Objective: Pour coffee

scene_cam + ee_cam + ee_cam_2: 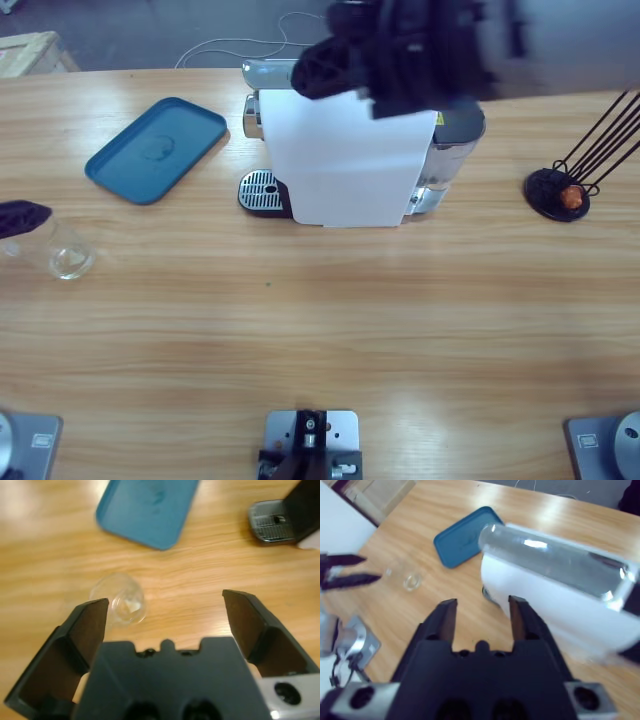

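A white coffee machine (pixel 345 160) with a silver top stands at the table's back middle, its round drip grate (pixel 259 190) on its left side. A clear glass cup (pixel 68 255) stands empty near the left edge. My left gripper (pixel 20 215) hovers just left of the cup. In the left wrist view the left gripper (pixel 165 600) is open, and the cup (pixel 122 602) lies ahead near its left jaw, not held. My right gripper (pixel 400 50) hangs above the machine. In the right wrist view the right gripper (pixel 482 602) is open and holds nothing, with the machine (pixel 560 585) to its right.
A blue tray (pixel 155 148) lies left of the machine. At the far right a black wire capsule stand (pixel 558 192) holds an orange capsule (pixel 571 197). A white cable (pixel 250 42) runs behind the table.
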Tool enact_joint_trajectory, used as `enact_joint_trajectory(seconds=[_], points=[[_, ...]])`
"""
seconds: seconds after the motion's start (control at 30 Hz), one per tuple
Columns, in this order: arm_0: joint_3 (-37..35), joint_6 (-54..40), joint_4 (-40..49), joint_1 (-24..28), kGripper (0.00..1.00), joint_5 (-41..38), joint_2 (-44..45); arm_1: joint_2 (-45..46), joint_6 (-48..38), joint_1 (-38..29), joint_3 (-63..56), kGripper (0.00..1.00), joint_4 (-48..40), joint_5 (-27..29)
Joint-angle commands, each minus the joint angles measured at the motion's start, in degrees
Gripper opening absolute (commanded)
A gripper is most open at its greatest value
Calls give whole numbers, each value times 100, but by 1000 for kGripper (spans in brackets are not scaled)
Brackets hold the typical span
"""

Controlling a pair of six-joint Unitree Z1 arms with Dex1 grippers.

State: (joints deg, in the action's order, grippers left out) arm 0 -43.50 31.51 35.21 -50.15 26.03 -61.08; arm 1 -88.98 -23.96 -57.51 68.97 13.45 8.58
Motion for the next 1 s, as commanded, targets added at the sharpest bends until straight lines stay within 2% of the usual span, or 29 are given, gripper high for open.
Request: enact_joint_trajectory(seconds=[0.03,0.17,0.27,0.43,0.9,1.0], points=[[57,1616,673,452,991,164,-1055,935,-65,-331,-332,1000,967,325],[71,1950,632,408,991,189,-1294,1264,-100,-331,-423,1000,1454,346],[291,2087,386,369,991,444,-1260,1472,-184,-331,-713,1000,1501,337],[314,2078,267,365,991,769,-1429,1593,-302,-331,-961,1000,1503,337],[639,2474,-320,365,991,1006,-1951,1600,-434,-331,-1520,1000,1125,399],[736,2511,-461,207,987,1140,-1969,1551,-443,-331,-1571,1000,1079,399]])
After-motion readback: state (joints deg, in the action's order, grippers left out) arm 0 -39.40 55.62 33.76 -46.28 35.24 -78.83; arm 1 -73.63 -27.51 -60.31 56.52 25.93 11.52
